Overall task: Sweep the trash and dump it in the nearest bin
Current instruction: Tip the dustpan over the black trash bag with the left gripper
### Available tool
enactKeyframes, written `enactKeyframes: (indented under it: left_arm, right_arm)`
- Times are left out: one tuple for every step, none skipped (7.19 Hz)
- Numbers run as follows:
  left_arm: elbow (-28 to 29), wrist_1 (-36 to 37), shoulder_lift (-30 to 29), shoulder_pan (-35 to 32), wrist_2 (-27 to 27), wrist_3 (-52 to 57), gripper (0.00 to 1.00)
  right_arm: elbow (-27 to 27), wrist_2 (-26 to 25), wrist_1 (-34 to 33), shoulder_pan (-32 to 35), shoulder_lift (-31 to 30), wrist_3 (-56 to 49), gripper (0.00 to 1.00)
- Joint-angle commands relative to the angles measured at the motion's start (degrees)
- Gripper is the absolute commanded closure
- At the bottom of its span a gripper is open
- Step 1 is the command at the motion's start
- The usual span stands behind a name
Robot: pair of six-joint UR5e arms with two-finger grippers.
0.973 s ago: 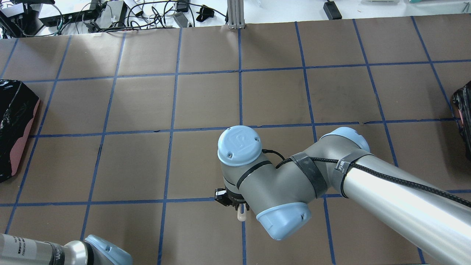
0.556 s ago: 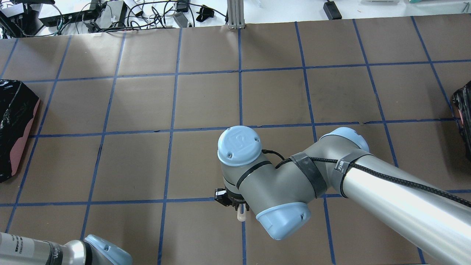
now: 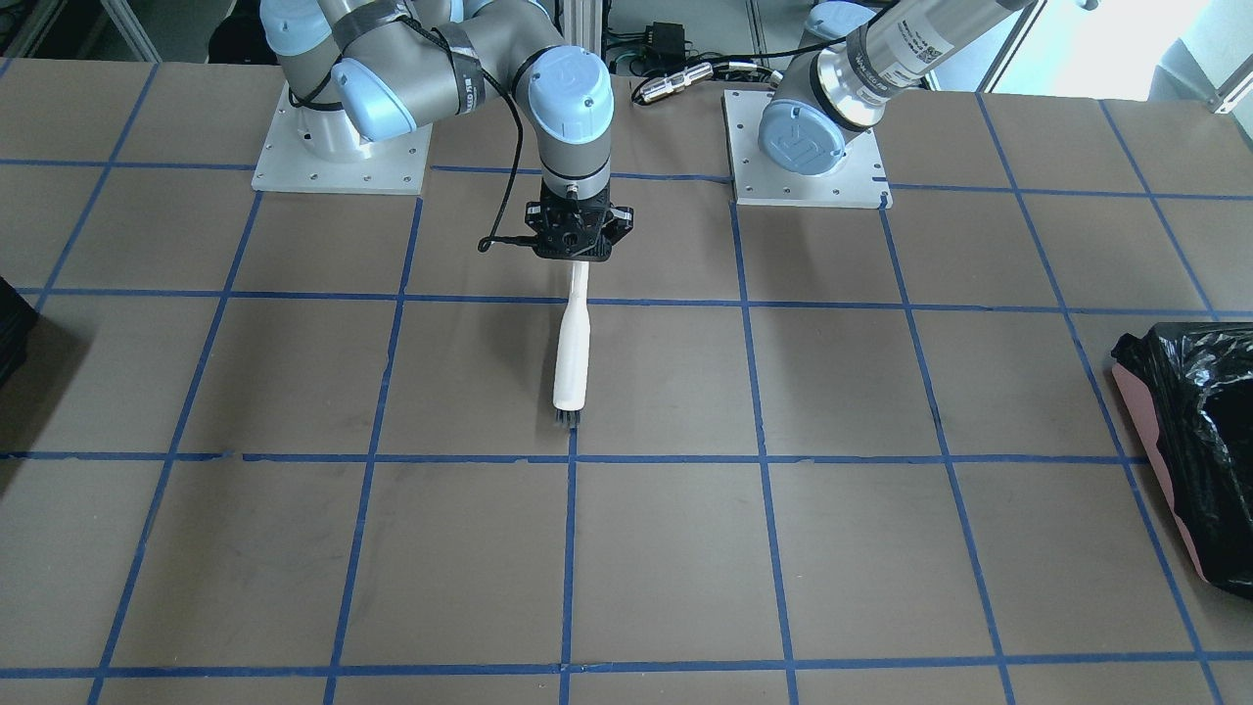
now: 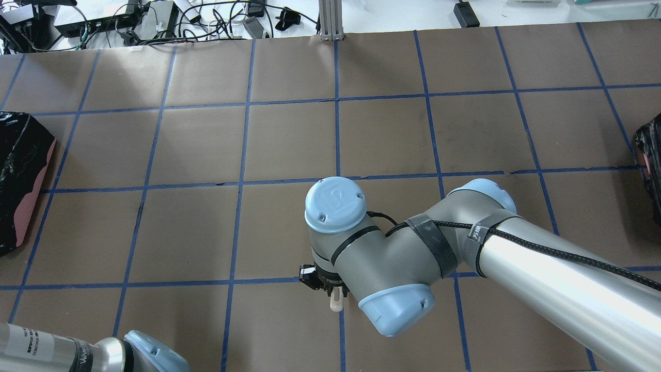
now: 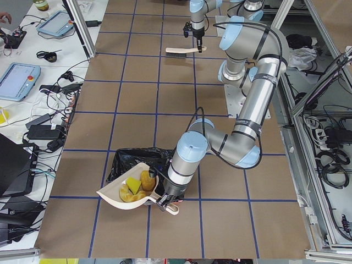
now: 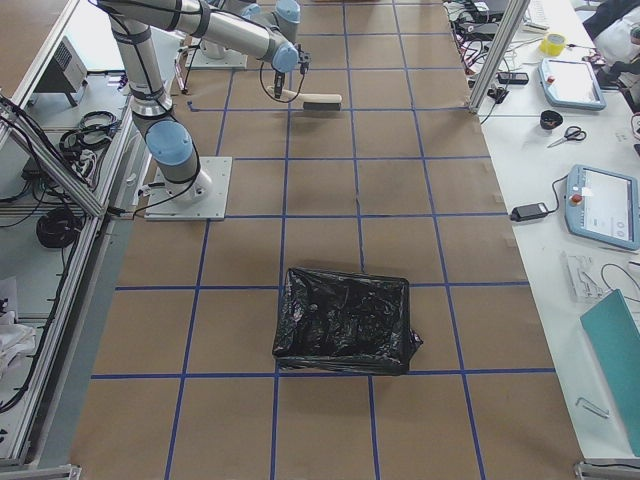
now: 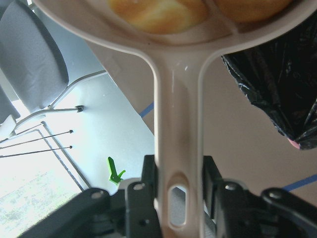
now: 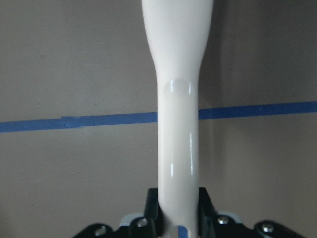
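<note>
My left gripper is shut on the handle of a white dustpan. The dustpan is held just over the near rim of the bin, a pink-sided container lined with a black bag. The trash lies in the pan: a yellow-green sponge and brownish-yellow lumps. The lumps also show at the top of the left wrist view. I cannot pick out the apple slice. My right gripper is shut on the white handle of a brush, whose bristles rest on the table near the middle.
The same bin shows at the overhead view's left edge and the front view's right edge. A second black-lined bin stands at the table's other end. The brown table carries a blue tape grid.
The left arm's elbow has shifted slightly down and right in the overhead view. The right arm and its brush have edged very slightly left.
</note>
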Motion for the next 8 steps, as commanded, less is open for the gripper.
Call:
enactKeyframes:
  left_arm:
    - [-3.0,6.9,0.2,-0.6,0.7,2.0,1.00]
    - [-3.1,9.6,-0.1,-0.8,0.7,3.0,1.00]
    - [-3.2,9.9,0.3,-1.2,0.8,4.6,1.00]
    - [-3.2,10.0,0.7,-1.9,2.8,9.2,1.00]
    - [-3.4,10.0,1.1,-2.4,4.5,14.1,1.00]
    - [-3.6,10.0,1.5,-2.9,6.4,19.1,1.00]
    - [-3.1,10.4,1.8,-3.3,6.4,23.4,1.00]
    - [-3.2,11.8,2.2,-3.4,6.4,24.6,1.00]
  right_arm:
    - [0.0,0.3,-0.3,0.0,0.1,0.6,1.00]
    - [0.0,0.2,-0.3,0.0,0.2,0.3,0.99]
    - [0.0,0.2,-0.2,0.0,0.3,0.2,0.53]
    - [0.0,0.0,-0.2,-0.1,1.0,0.6,0.24]
    - [0.0,0.0,-0.4,-0.1,1.0,0.8,0.08]
    - [-0.1,0.0,-0.4,-0.1,1.0,0.9,0.06]
    - [-0.2,0.1,-0.4,-0.2,1.0,0.9,0.05]
    - [-2.0,-0.6,0.3,-0.3,0.4,0.9,0.03]
